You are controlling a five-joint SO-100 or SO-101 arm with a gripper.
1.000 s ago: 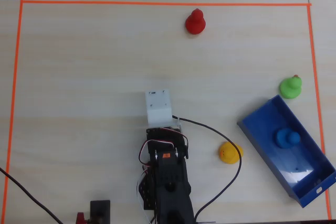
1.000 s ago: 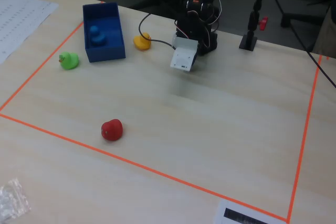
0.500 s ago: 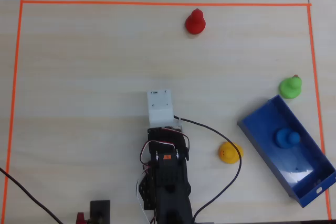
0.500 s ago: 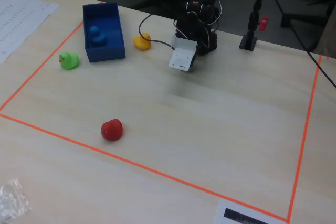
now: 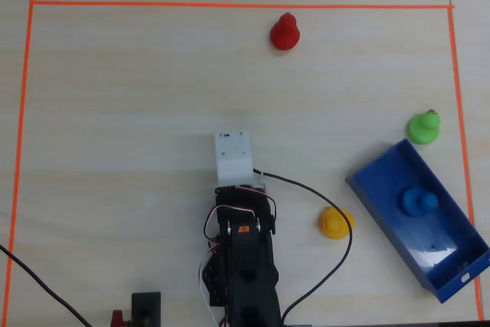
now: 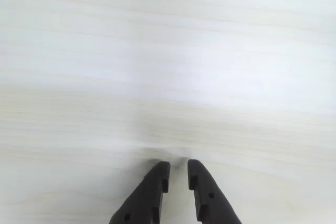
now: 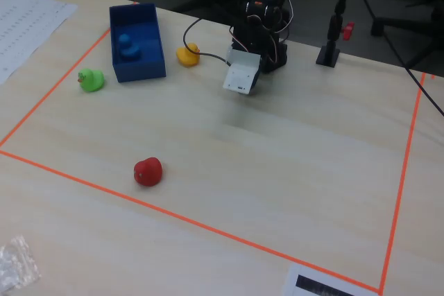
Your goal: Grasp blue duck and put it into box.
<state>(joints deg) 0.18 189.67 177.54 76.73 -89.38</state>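
Worktop [image 5: 115, 97] is pale wood, marked with an orange tape border [image 5: 230, 5] that frames the working area. Arm [image 5: 243, 266] sits at 6 o'clock in the overhead view, folded close to its base. Box [image 5: 379, 201], dark blue with low walls, lies at roughly 4 o'clock, with the blue duck [image 5: 419, 201] resting inside on its floor. Judged from this, the placing is done and nothing of the task remains but parking the arm. Red duck [image 5: 285, 32] stands at 12 o'clock, green duck [image 5: 424, 126] just beyond the box's upper end, and yellow duck [image 5: 335, 223] beside its near wall. Hand [image 6: 178, 174] in the wrist view is empty over bare wood, fingers nearly together with a narrow gap.
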